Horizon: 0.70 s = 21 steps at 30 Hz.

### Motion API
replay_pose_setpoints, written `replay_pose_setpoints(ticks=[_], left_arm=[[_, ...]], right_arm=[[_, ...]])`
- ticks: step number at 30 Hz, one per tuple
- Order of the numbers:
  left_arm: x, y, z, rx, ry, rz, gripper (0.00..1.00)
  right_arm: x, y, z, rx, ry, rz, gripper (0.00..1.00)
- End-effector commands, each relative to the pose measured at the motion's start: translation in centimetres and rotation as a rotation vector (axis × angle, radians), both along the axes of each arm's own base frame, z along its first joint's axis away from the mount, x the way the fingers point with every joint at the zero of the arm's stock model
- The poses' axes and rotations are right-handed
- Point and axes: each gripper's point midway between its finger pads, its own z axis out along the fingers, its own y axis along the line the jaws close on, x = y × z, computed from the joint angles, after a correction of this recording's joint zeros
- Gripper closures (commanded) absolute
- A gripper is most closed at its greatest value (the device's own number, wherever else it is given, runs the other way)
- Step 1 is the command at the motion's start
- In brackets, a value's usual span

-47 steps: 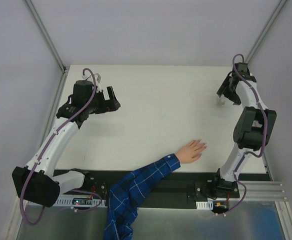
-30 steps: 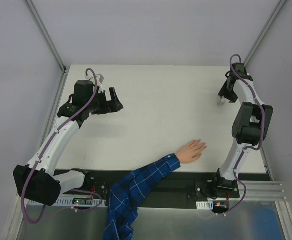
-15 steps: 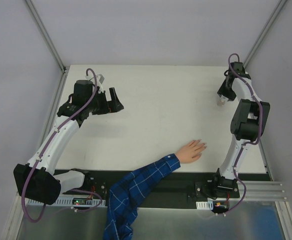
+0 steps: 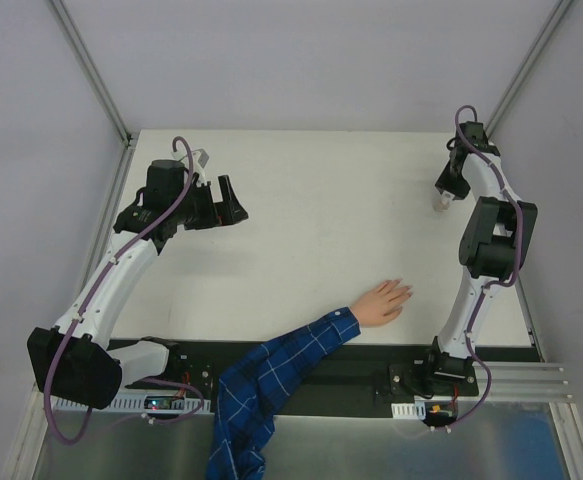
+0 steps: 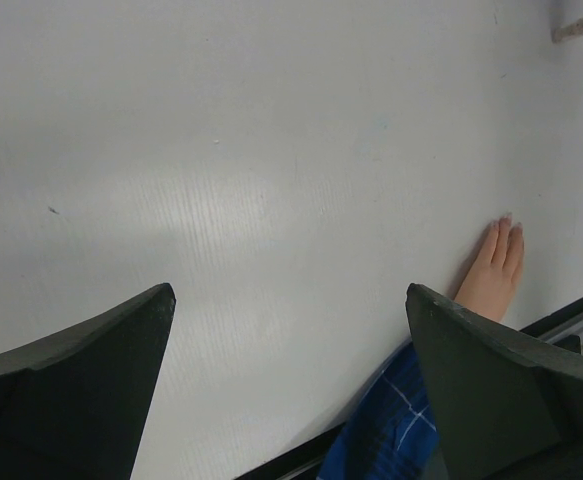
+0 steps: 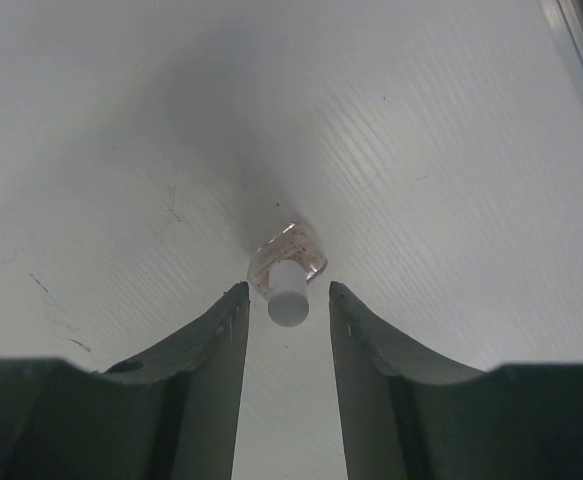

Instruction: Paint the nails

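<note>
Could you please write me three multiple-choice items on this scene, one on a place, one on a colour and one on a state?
1. Where does the small bottle stand?
A. far right part of the table
B. beside the hand
C. near the left arm's base

2. What colour is the sleeve?
A. red
B. blue plaid
C. plain white

3. How is the left gripper?
A. shut on a brush
B. shut on the bottle
C. open and empty

Answers: 1 A, the bottle sits under the right gripper at the far right; 2 B, the top view shows blue checks behind the hand; 3 C, its wrist view shows jaws wide apart over bare table.
</note>
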Motion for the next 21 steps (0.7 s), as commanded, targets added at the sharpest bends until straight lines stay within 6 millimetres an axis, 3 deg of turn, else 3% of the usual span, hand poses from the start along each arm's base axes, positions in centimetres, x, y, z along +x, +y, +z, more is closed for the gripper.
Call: replay_pose_setpoints(ticks=[1,11,17,20,21], left_arm=[[0.2,-0.1,0.8,-0.022,-0.011,-0.007,0.01],[0.1,-0.3,0.9,-0.031,-0.012,-0.016,0.01],[0.1,-0.3,1.0,-0.034,-0.011,-0.02,0.01],[0.0,-0.5,0.8,-0.045,0.001,-0.025,0.01],[0.0,-0.8,0.9,-0.059,0.003,-0.04,0.01]], right_arm=[[0.5,-0.1,0.8,-0.018,-0.002,-0.008,0.6],[0.3,0.0,0.0,-0.018,0.029,-0.002,0.62],[0.5,0.0,-0.1,-0.02,0.034,0.009,0.78],[0.2,-0.1,0.6,-0.037,0.043,0.016,0.95],[0.0,-0.4,2.0,-0.071,0.031,0.007,0.99]])
